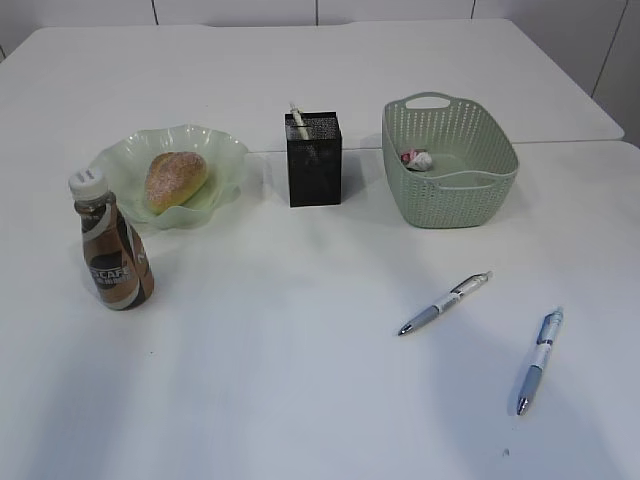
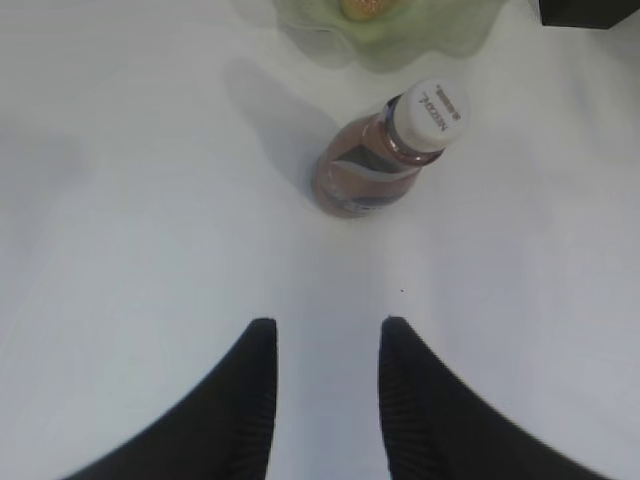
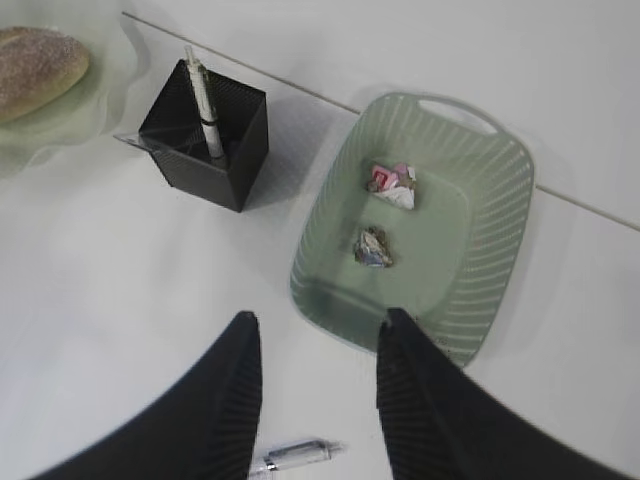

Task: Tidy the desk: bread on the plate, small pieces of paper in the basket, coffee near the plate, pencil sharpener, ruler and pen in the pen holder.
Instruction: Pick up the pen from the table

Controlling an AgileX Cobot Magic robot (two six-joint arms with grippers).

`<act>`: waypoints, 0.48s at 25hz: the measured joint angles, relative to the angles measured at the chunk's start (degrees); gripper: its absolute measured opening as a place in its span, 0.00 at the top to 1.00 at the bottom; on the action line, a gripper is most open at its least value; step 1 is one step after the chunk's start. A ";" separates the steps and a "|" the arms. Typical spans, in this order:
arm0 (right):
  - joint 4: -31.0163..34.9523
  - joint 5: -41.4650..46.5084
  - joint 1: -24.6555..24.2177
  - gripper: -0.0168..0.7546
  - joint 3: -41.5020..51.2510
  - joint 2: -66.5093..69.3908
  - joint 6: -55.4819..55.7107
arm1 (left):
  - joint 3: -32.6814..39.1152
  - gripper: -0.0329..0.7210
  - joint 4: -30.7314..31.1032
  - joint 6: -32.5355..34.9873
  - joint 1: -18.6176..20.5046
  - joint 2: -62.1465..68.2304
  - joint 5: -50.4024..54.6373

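Two pens [image 1: 445, 302] loose on desk [image 1: 300, 340]; bread [image 1: 175, 180] on plate [image 1: 225, 150].

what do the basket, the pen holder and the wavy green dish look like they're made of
Basket: probably matte sage-green moulded plastic, with perforated woven-look sides. Pen holder: black fine mesh, likely metal, though that is uncertain. Dish: pale green, translucent and glossy, either glass or plastic.

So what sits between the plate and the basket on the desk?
The pen holder, with a pen and the clear ruler standing in it. The exterior view shows it between the plate and the basket, touching neither.
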 joint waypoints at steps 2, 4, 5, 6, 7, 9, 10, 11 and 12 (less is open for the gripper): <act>-0.13 0.00 0.00 0.56 0.69 -0.52 0.75 | 0.00 0.64 -0.84 0.12 0.00 0.00 0.00; -2.04 0.00 0.00 0.56 5.14 -4.13 1.44 | 0.00 0.64 -1.69 0.85 0.00 0.00 0.00; -2.63 0.00 0.00 0.56 6.34 -5.09 1.70 | 0.00 0.64 -2.22 1.13 0.00 0.00 0.00; -2.63 0.00 0.00 0.56 6.34 -5.09 1.70 | 0.00 0.64 -2.83 1.69 0.00 0.00 0.00; -3.67 0.00 -0.07 0.56 9.07 -7.26 2.10 | 0.00 0.64 -3.57 2.10 0.00 0.00 0.11; -4.42 0.00 -0.07 0.56 12.13 -9.56 2.23 | 0.00 0.64 -4.54 2.51 0.00 0.00 0.11; -4.56 0.00 -0.07 0.57 13.55 -9.93 2.32 | 0.00 0.64 -4.86 2.65 0.00 0.00 0.19; -4.56 0.00 -0.07 0.57 13.55 -9.93 2.32 | 0.00 0.64 -5.26 2.92 0.00 0.00 0.19; -4.56 0.00 -0.07 0.57 13.55 -9.93 2.32 | 0.00 0.64 -5.63 3.05 0.00 0.00 0.19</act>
